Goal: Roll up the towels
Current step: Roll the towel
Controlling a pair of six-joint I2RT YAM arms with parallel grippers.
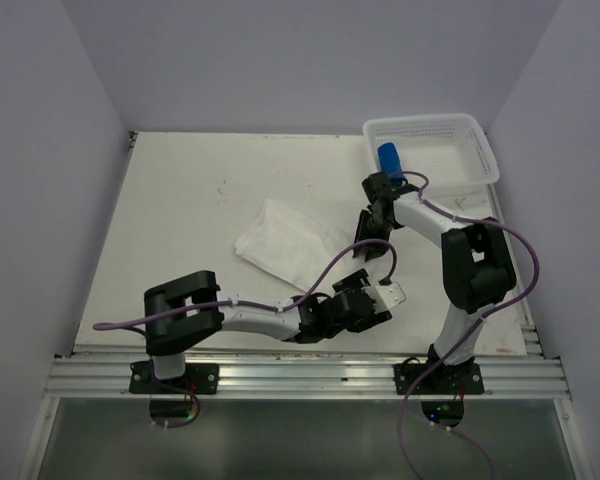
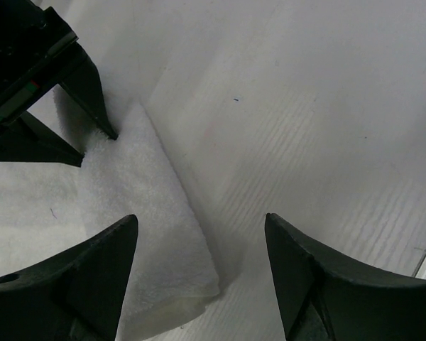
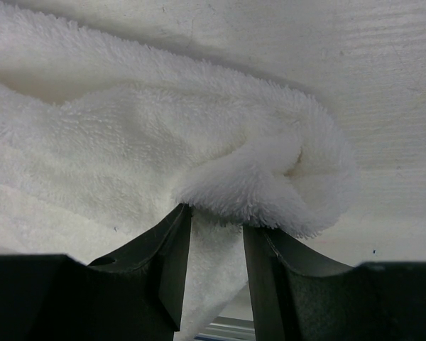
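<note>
right pincer (image 3: 216, 222) nipped on a fold of long white terry towel (image 3: 128, 128) on white table (image 1: 180, 220) | left pincer (image 2: 200, 220) wide, empty, over its end | small blue cloth towel (image 1: 389, 158) in white perforated plastic basket (image 1: 420, 121)

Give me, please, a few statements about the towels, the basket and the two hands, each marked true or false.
1. The blue towel lies inside the basket. True.
2. The white towel lies in the basket as well. False: it is spread on the table, outside the basket.
3. The right hand pinches a curled end of the white towel between its fingers. True.
4. The left hand is clamped shut on the white towel. False: its fingers stand wide apart near a corner of the towel and grip nothing.
</note>
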